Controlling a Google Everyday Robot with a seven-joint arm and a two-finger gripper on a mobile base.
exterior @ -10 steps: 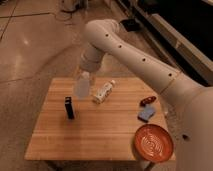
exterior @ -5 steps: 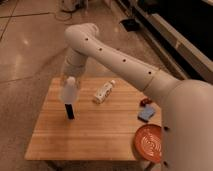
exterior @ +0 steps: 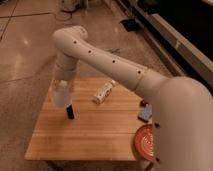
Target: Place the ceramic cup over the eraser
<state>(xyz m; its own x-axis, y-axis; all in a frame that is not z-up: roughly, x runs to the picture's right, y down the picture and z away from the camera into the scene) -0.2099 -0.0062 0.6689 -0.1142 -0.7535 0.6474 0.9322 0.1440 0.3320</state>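
Writing on the white bottle [exterior: 103, 92] label cannot be read. The bottle lies on its side on the wooden table [exterior: 100, 135]. The gripper [exterior: 62, 86] hangs over the table's left side, fingers closed on the ceramic cup [exterior: 60, 98]. The cup is up in the air, just beside the top of the standing eraser [exterior: 70, 112].

Claw [exterior: 61, 86] grips smooth white ceramic cup [exterior: 60, 99] above matt black eraser [exterior: 70, 112] on wooden table [exterior: 100, 131].
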